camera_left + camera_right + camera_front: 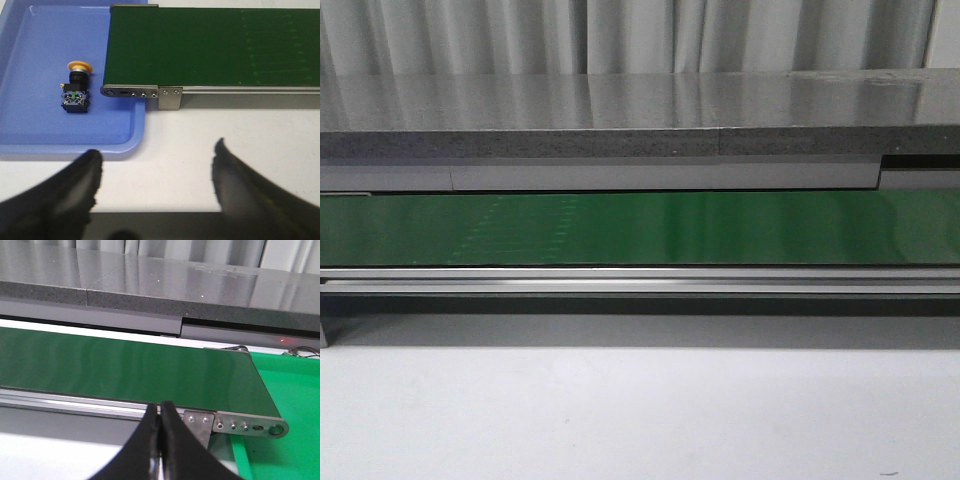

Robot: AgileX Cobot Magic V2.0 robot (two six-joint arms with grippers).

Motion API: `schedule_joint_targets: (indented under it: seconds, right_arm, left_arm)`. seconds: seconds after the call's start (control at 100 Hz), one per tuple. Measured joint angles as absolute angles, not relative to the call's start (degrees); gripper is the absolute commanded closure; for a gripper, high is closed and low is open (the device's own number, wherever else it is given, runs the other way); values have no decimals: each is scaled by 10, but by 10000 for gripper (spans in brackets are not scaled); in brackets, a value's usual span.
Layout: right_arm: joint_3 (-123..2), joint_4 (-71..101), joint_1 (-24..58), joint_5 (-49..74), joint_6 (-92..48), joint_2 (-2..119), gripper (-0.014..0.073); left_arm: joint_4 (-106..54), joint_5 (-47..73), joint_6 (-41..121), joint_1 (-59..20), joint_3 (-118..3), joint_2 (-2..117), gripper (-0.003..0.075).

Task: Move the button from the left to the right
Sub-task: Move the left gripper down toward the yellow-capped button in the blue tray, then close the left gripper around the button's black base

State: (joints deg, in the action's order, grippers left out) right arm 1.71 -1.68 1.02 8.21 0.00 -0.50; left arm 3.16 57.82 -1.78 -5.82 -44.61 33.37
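Observation:
The button (76, 88) lies on its side in a blue tray (30, 135), its yellow-orange head pointing away from my left gripper and its black body with pale terminals toward it. My left gripper (157, 160) is open and empty, hanging over the white table beside the tray's corner, short of the button. My right gripper (160, 412) is shut and empty, in front of the belt's right end. Neither gripper nor the button shows in the front view.
A green conveyor belt (640, 228) with a metal side rail (640, 280) runs across the table; its left end (130, 92) overhangs the blue tray. A green tray (295, 390) lies under the belt's right end (250, 427). A grey stone ledge (640, 120) stands behind.

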Motion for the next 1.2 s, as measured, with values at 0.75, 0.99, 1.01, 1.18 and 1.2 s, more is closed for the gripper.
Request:
schedule_joint_targets:
  seconds: [0.75,0.99,1.01,1.18,1.2]
  right_arm:
    - [17,-17,10,82,0,-5,662]
    - [17,-17,10,82,0,-5,662]
    - [17,-17,10,82,0,-5,662]
    - [17,-17,10,82,0,-5,662]
    - [17,-17,10,82,0,-5,662]
  left_arm:
    - [137,621,-52,-58,-588,490,85]
    - [148,601,-52,-9,-647,624,85]
    - [148,599,-52,1,-652,635,85]
    - [87,585,6,89,-687,727,85]
    - [75,582,16,99,-690,738,85]
